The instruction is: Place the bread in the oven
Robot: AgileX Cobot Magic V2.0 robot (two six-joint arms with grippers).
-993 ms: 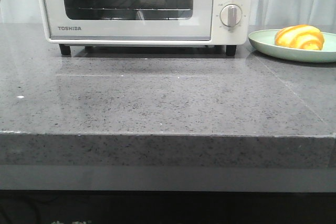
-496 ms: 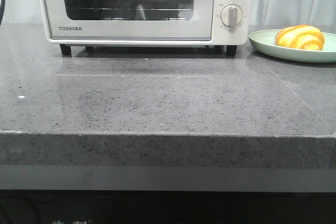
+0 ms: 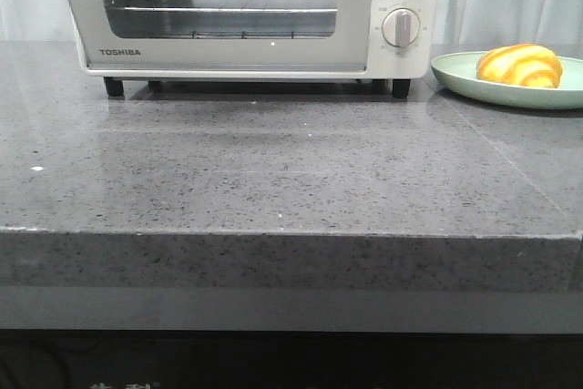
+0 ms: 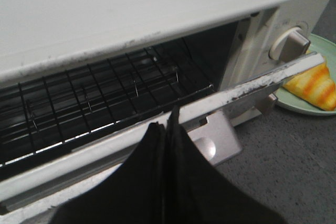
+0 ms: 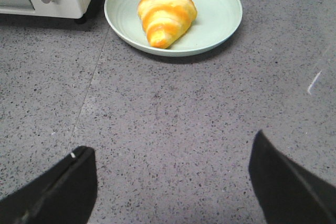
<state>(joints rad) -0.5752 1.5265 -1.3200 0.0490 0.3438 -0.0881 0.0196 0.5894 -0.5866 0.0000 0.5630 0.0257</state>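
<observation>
A: From the front, what do you see?

B: The oven (image 3: pixel 246 11) stands at the far left of the counter (image 3: pixel 273 179), its glass door tipped a little out at the top. The bread (image 3: pixel 519 65) lies on the green plate (image 3: pixel 455 75) at the far right, just beside the oven. No arm shows here.

A: And the left wrist camera?

B: The left gripper (image 4: pixel 169 129) has its fingers pressed together at the door's (image 4: pixel 210 111) top edge; they don't pinch that edge but only hook it. The door is partly down, the wire rack (image 4: pixel 105 98) showing behind it.

A: The right wrist?

B: The right gripper (image 5: pixel 170 177) hangs spread wide over bare counter, well short of the bread, holding nothing.

A: How should the opening go?

B: My judgement: pull down and toward the near side along the hinge's arc, slowly, so the light oven doesn't slide. Lower the door fully before the right arm reaches for the bread.
</observation>
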